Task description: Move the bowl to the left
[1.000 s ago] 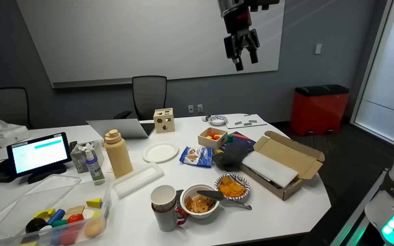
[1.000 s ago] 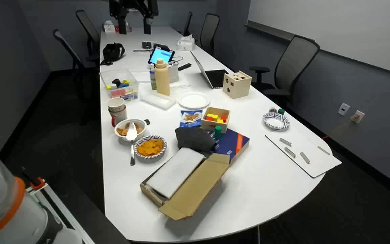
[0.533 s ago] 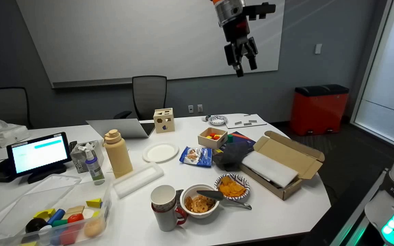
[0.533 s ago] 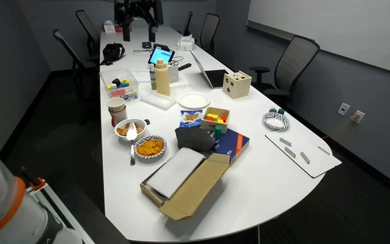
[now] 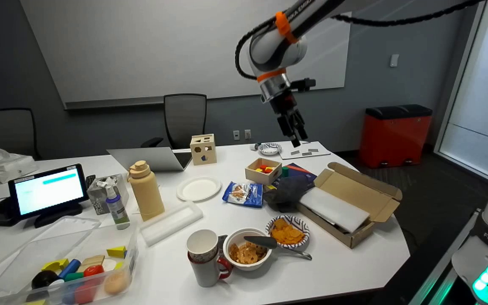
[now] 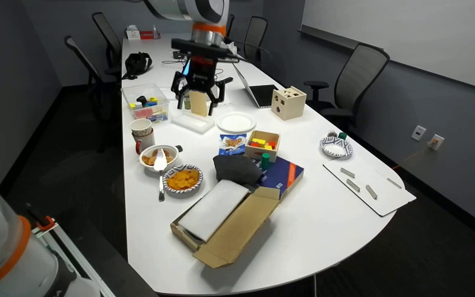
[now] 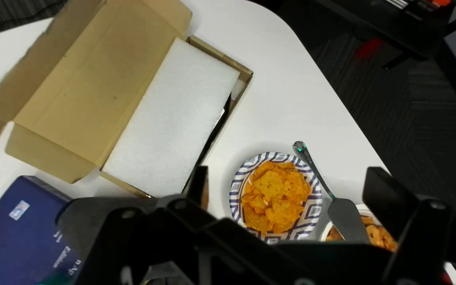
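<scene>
The bowl is a small paper bowl with a blue-and-white patterned rim, full of orange chips. It stands upright on the table in both exterior views [image 5: 306, 233] [image 6: 184, 191]. In the wrist view the bowl [image 7: 313, 211] shows between the two fingers, apart from both, below the gripper [image 7: 286, 185]. My gripper is open and empty, high above the table in both exterior views [image 5: 300, 140] [image 6: 195, 109]. The gripper's body hides the bowl's lowest edge in the wrist view.
A white bowl [image 5: 246, 267] of brownish food adjoins the bowl, with a spatula [image 7: 346, 219] across it, its handle beside the patterned rim. Stacked cups [image 5: 205, 273] stand beside the white bowl. An open cardboard box [image 7: 89, 83] and a dark cloth [image 6: 237, 169] lie on the other side.
My arm has come down over the table, lower in both exterior views, slightly left in one and right in another. The gripper stays open. The bowl has not moved.
</scene>
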You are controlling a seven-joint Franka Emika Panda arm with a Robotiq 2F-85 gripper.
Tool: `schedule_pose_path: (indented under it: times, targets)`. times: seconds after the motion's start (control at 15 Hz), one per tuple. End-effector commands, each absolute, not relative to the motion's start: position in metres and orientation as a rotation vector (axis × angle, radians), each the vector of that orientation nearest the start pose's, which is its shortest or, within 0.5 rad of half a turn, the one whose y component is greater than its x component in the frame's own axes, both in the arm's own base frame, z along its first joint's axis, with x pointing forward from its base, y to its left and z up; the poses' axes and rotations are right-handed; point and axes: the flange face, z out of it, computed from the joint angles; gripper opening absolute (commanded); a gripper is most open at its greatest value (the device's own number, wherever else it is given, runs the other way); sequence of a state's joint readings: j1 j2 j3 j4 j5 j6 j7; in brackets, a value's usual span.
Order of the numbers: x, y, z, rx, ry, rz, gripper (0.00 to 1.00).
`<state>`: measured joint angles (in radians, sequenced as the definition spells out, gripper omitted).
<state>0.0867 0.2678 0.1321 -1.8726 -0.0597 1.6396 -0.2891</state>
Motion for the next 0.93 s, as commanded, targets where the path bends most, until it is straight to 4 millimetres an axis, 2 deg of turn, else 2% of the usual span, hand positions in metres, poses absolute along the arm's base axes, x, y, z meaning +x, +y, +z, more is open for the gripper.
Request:
schedule_pose_path:
  times: [0.0,0.2,0.33,0.6,0.87]
  targets:
    - [0.576,0.107,0.263,-2.856,-0.886,0.804,1.0]
    - [0.577,0.104,0.209,-2.844,-0.905,0.779,1.0]
    - [0.576,0.105,0.182,-2.854,-0.882,0.742,1.0]
    - [0.57,0.115,0.144,-2.869,-0.87,0.636,1.0]
    - [0.543,0.128,0.107,-2.846,-0.907,0.649,1.0]
